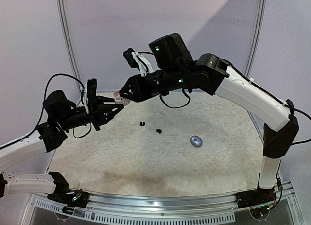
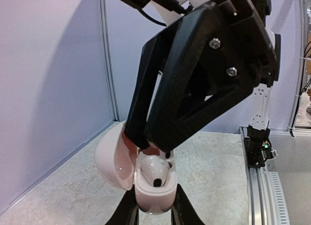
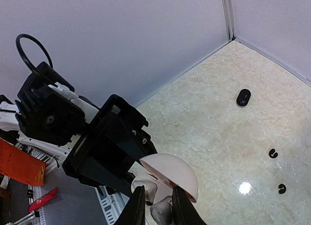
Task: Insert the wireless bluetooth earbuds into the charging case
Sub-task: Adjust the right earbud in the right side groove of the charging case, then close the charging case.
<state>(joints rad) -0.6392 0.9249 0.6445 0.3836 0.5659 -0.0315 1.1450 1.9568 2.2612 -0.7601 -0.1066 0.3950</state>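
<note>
My left gripper (image 1: 119,104) is shut on the base of an open pink charging case (image 2: 153,193) and holds it up in the air; the lid (image 2: 112,159) is swung open to the left. One whitish earbud (image 2: 155,169) sits in the base. My right gripper (image 1: 125,95) reaches into the case from above. In the right wrist view its fingers (image 3: 137,208) are closed on a second whitish earbud (image 3: 163,214), next to the seated one (image 3: 146,187) and under the lid (image 3: 172,172). Two black earbuds (image 1: 142,123) (image 1: 159,131) lie on the table.
A small silver-blue oval case (image 1: 196,141) lies on the table to the right of the black earbuds. The marbled table top (image 1: 146,157) is walled by pale panels at the back and left. A metal rail (image 1: 160,205) runs along the near edge.
</note>
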